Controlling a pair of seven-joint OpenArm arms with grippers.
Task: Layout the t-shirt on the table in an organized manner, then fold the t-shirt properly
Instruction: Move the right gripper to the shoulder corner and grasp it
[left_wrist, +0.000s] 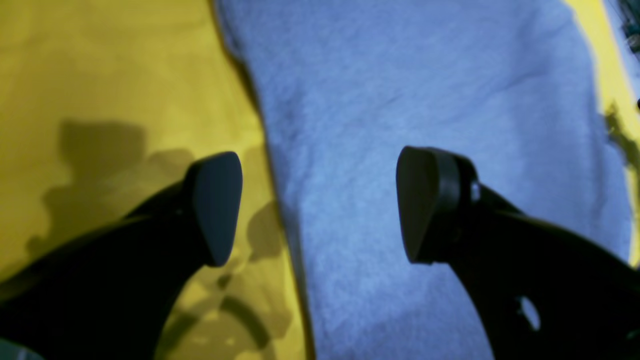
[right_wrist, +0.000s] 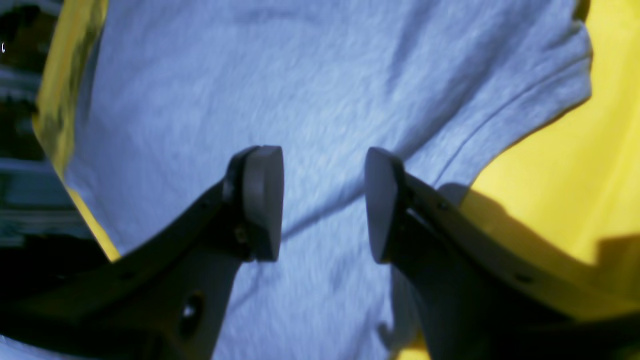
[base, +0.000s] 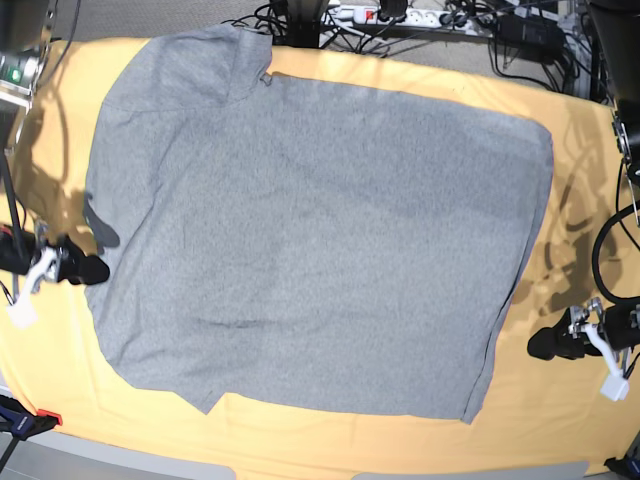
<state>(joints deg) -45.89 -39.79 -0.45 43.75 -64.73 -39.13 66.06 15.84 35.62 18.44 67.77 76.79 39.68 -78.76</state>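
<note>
T-shirt: the t-shirt (base: 310, 240) lies spread flat and plain-side up across most of the table (base: 560, 130), with no lettering showing; one sleeve reaches the far left corner in the base view, another sits at the near left edge, and the hem runs down the right side.

Table: yellow-orange cloth shows all around the garment, widest along the right and near edges.

Left gripper: the left gripper (left_wrist: 320, 205) has its jaws spread wide with nothing between them. In its wrist view one finger (left_wrist: 215, 207) hangs over bare yellow cloth and the other over grey fabric, the shirt's edge running between them. The tips are well clear of the surface. In the base view it sits near the shirt's hem corner, on the right.

Right gripper: the right gripper (right_wrist: 322, 202) is parted to a moderate gap, gripping nothing. Both fingers (right_wrist: 262, 200) hover over grey fabric close to a hemmed sleeve edge; they are not touching the cloth.

Cables: a power strip (base: 400, 15) and tangled cables lie beyond the table's far edge.
</note>
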